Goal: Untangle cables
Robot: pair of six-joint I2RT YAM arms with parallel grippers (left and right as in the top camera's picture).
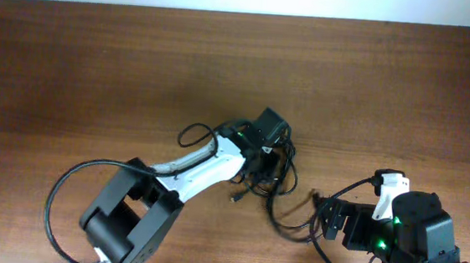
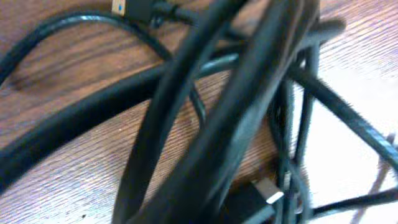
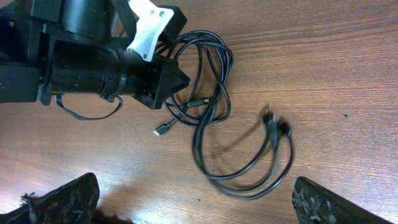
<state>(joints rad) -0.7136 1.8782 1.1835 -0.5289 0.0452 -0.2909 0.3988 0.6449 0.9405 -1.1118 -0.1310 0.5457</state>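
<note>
The cables are thin black cords bunched in one tangle at the table's middle. A loop trails toward the right arm, and its plug ends look blurred. My left gripper sits in the tangle's upper part and appears shut on the cables. It also shows in the right wrist view. The left wrist view is filled with close, blurred cable strands and a metal plug, and its fingers are hidden. My right gripper is wide open and empty, just short of the trailing loop.
The brown wooden table runs to a white edge at the back. The left arm's white link and its thick black wire lie left of the tangle. A small loose plug sticks out near the left gripper.
</note>
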